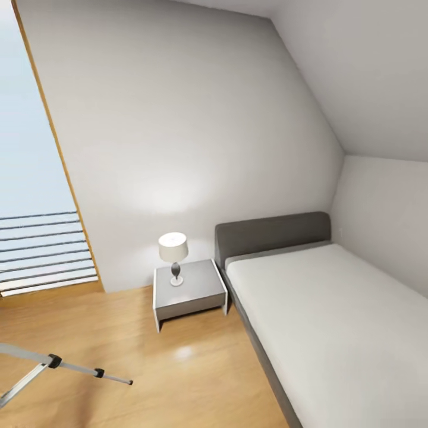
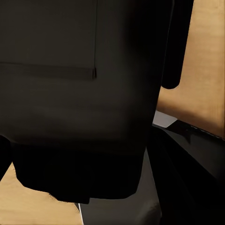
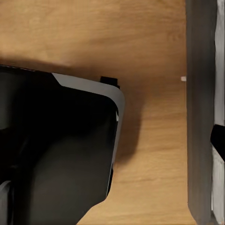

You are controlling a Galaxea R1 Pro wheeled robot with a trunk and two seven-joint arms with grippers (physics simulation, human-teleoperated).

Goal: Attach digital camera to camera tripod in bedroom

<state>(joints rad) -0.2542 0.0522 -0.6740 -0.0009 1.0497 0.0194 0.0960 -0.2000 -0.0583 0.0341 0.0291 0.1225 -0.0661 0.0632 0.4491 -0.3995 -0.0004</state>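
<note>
Lying tilted over the wood floor [image 1: 178, 368] well apart from the lit bedside lamp [image 1: 173, 255], the camera tripod's [image 1: 53, 362] legs are showing; gripper states I cannot tell

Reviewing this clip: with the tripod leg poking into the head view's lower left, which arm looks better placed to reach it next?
Probably the left. The camera tripod lies low at the head view's left, the robot's left side, while the bed takes the right. Neither gripper's state can be read from the dark wrist views, so this is tentative.

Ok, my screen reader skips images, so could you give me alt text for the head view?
A grey upholstered bed stands beside a small grey nightstand bearing a white-shaded lamp. Silver tripod legs cross the light wood floor.
</note>
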